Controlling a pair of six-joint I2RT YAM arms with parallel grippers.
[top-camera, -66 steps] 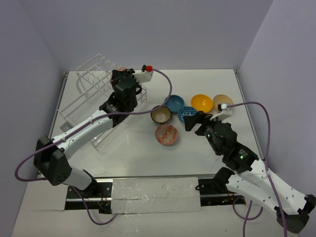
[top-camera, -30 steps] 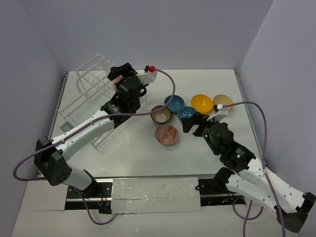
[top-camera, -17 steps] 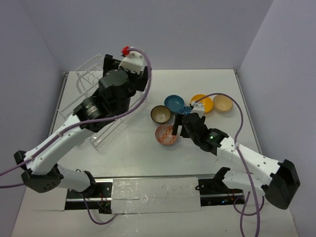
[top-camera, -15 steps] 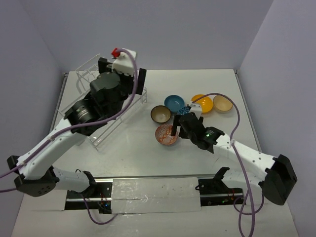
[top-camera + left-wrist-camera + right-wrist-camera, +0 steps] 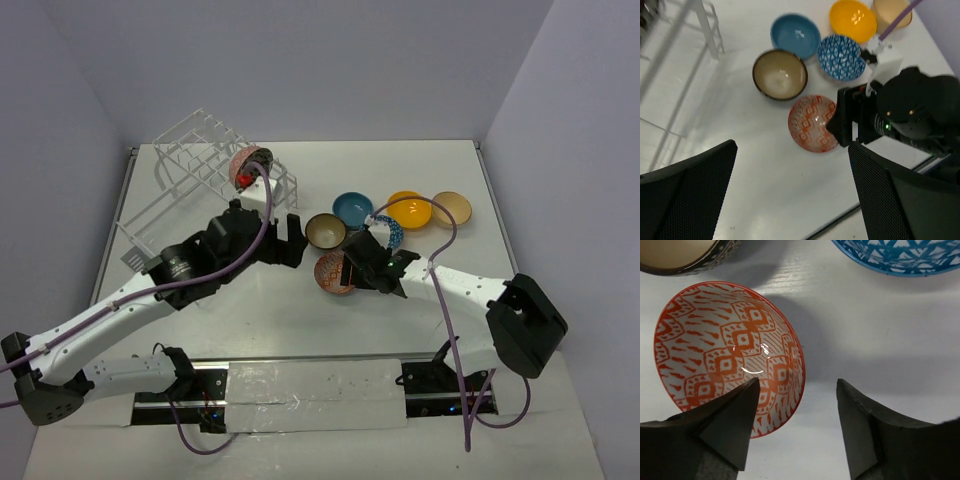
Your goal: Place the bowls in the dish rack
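Observation:
The salmon patterned bowl [image 5: 725, 350] sits on the table. My right gripper [image 5: 797, 390] is open and straddles its right rim: one finger stands over the inside, the other over the bare table, and neither touches the bowl. From above, the right gripper [image 5: 352, 270] is at the salmon bowl [image 5: 331, 272]. Behind it lie the dark brown bowl [image 5: 326, 231], the teal one [image 5: 353, 209], the blue patterned one [image 5: 388, 232], the orange-yellow one [image 5: 408, 208] and the tan one [image 5: 452, 208]. A patterned bowl [image 5: 241, 160] stands on edge in the white wire dish rack [image 5: 190, 150]. My left gripper [image 5: 292, 243] hangs wide open and empty, left of the bowls.
The dish rack takes up the table's back left. The left wrist view looks down past its own fingers [image 5: 690, 195] at the cluster of bowls and the right gripper [image 5: 845, 122]. Purple cables loop over both arms.
My left arm drew back from the rack to the middle of the table, leaving the patterned bowl there. My right arm moved left onto the salmon bowl's rim, and its jaws narrowed.

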